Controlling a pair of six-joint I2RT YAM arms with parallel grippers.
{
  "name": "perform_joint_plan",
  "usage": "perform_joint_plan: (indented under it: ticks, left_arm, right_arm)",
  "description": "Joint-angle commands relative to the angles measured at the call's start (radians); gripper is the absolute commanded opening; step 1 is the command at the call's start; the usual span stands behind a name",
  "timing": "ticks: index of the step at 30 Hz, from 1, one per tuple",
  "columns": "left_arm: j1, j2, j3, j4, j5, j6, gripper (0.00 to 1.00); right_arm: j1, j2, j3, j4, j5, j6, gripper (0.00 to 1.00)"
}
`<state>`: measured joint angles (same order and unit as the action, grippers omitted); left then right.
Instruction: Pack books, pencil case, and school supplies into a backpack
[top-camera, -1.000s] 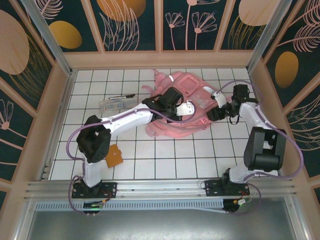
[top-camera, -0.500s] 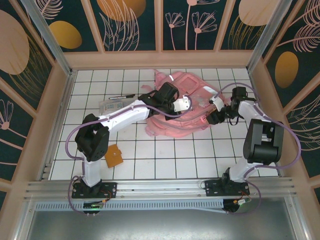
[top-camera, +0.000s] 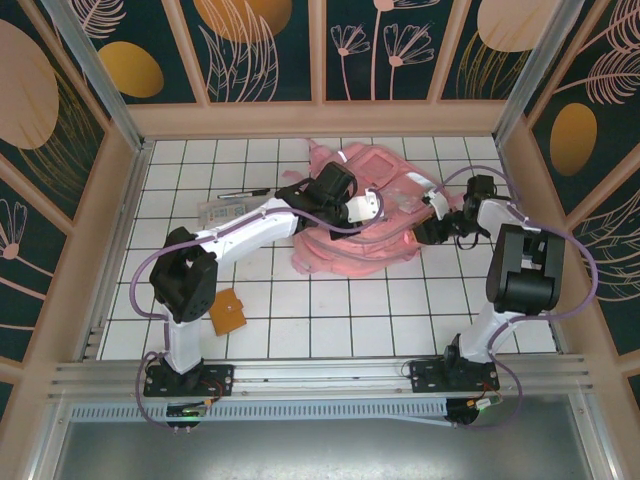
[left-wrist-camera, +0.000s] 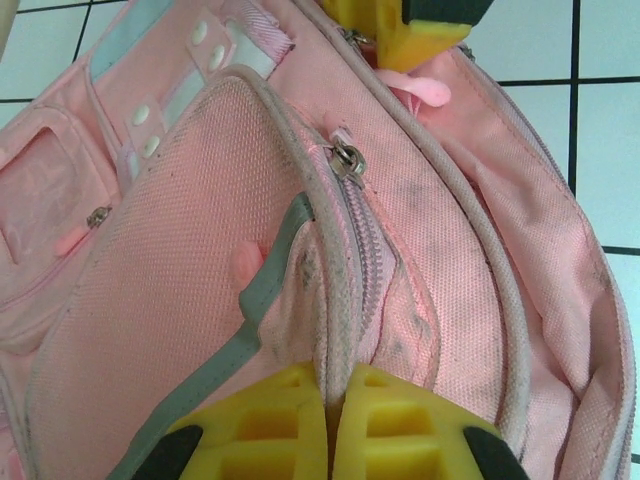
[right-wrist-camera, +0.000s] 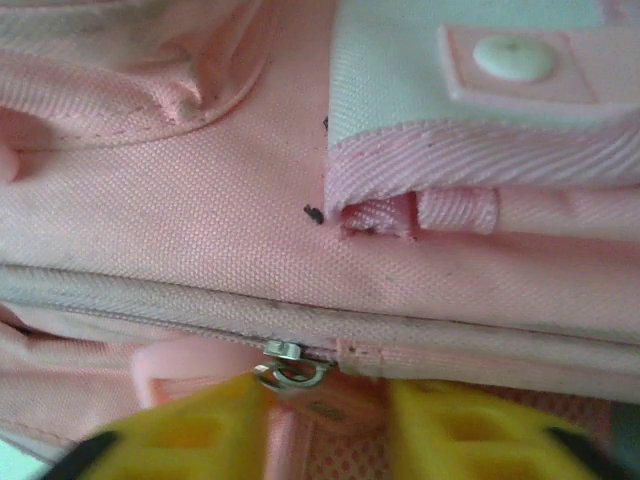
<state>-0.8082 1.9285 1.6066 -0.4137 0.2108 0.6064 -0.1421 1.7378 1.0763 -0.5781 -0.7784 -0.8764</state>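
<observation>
Backpack lies flat at the far middle of the table. Left gripper is pinched tight on its piped seam by a zipper pull. Right gripper sits at the backpack's right-edge zipper; can't tell if it's gripping.

The backpack blocks the far middle; the tiles before it lie open, save the orange notebook near my left.

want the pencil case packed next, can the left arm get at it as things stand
Probably not yet. The left end effector is shut on a seam of the backpack. The pencil case lies uncovered beside that arm, so once it lets go the way looks free.
</observation>
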Motion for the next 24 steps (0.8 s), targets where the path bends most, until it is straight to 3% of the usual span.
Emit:
perform_joint_plan:
  ticks: [1, 5, 16, 24]
  left_arm:
    - [0.004, -0.048, 0.066, 0.047, 0.073, 0.009, 0.00]
    - [0.006, -0.042, 0.069, 0.037, 0.054, 0.011, 0.00]
    - [0.016, -0.045, 0.042, 0.041, 0.036, -0.011, 0.00]
    - [0.017, -0.038, 0.031, 0.048, 0.025, -0.009, 0.00]
  right_arm:
    - [0.002, 0.013, 0.044, -0.059, -0.041, -0.038, 0.09]
    - [-0.007, 0.003, 0.072, -0.135, -0.056, -0.085, 0.00]
    - [-0.012, -0.079, 0.052, -0.209, -0.072, -0.128, 0.00]
    - [-0.025, -0.185, 0.004, -0.190, 0.036, -0.115, 0.00]
